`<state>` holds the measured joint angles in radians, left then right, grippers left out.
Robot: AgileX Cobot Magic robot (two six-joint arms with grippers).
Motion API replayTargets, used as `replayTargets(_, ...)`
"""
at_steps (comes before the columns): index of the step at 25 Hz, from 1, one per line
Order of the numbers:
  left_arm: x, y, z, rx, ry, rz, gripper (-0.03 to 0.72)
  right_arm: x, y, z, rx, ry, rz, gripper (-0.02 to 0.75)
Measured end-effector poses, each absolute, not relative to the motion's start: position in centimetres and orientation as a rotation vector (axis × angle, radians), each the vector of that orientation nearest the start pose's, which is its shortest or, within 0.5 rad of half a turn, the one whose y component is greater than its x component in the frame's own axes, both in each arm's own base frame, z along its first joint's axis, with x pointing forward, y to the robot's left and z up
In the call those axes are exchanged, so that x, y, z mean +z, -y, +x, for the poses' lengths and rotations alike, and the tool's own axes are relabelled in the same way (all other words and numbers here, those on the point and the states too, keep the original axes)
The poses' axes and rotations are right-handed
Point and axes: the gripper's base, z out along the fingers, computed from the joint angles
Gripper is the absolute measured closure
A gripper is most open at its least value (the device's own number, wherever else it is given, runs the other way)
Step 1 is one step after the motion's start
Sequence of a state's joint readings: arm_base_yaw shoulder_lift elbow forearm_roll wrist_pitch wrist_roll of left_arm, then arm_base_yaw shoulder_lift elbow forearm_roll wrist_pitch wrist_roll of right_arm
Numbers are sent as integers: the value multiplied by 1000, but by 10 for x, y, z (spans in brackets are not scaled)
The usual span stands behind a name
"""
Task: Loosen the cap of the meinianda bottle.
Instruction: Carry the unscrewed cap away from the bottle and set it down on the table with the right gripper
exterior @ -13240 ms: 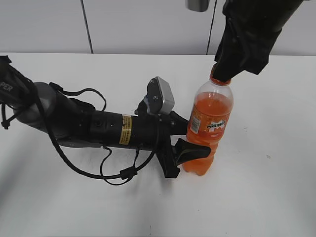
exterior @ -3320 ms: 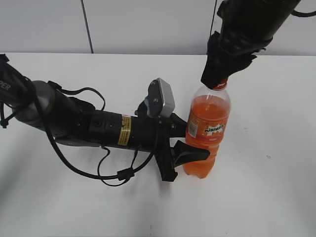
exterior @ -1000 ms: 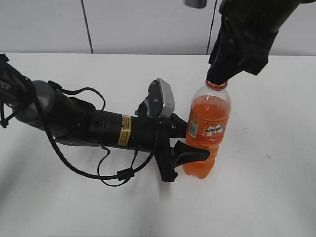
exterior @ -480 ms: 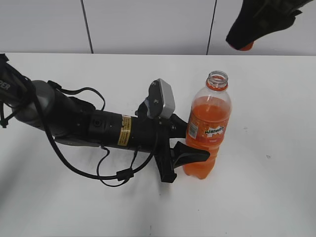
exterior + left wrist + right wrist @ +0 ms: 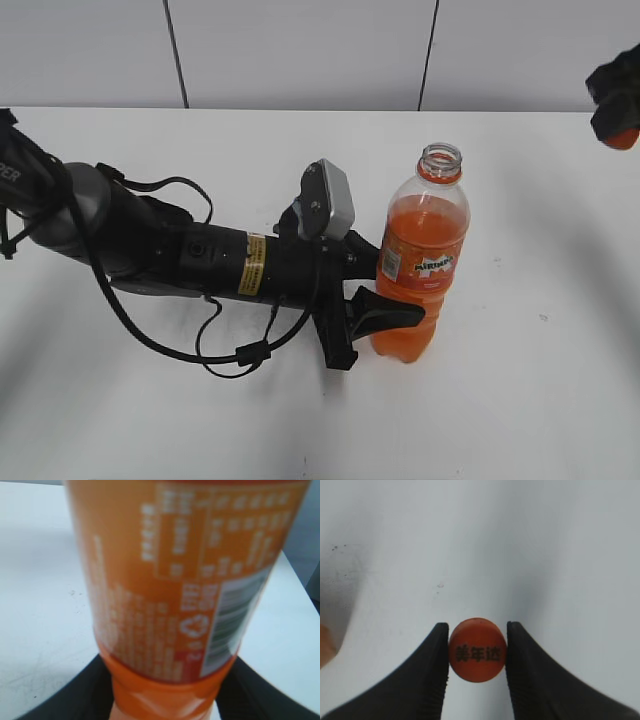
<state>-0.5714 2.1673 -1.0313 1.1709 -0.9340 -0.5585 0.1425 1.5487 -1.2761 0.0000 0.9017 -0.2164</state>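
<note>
Right jaws clamped on the cap [image 5: 477,650] (print legible only from the wrist), left jaws around the meinianda bottle [image 5: 420,262].

The left arm [image 5: 150,250] is a thick matte-black tube with a yellow label bearing dark print wrapped round it. Thin black cables loop loosely along it and under it. A grey, rounded-rectangular camera housing [image 5: 327,198] is mounted near the wrist. The left pincer [image 5: 385,290] has broad black fingers with curved outlines. The right pincer [image 5: 477,652] has two black, tapering fingers whose inner faces are finely ribbed.
</note>
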Motion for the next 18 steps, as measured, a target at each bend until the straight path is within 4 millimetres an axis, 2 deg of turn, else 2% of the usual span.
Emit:
replayTargets(3, 96, 266, 289, -989, -1559, 1373, 325, 261, -41, 337, -31, -2640, -401, 475)
replayTargets(8, 96, 266, 289, -990, -1559, 1371, 325, 188, -46, 374, -10, -2656, -312, 475)
replayTargets(12, 96, 266, 289, -993, -1558, 1369, 325, 140, -48, 388, -5, -2684, -294, 475)
replayTargets(15, 96, 266, 288, -997, -1554, 1368, 325, 121, -48, 390, -3, -2714, -290, 475)
replayTargets(18, 97, 266, 289, -996, -1557, 1360, 325, 117, -48, 391, -2, -2711, -289, 475)
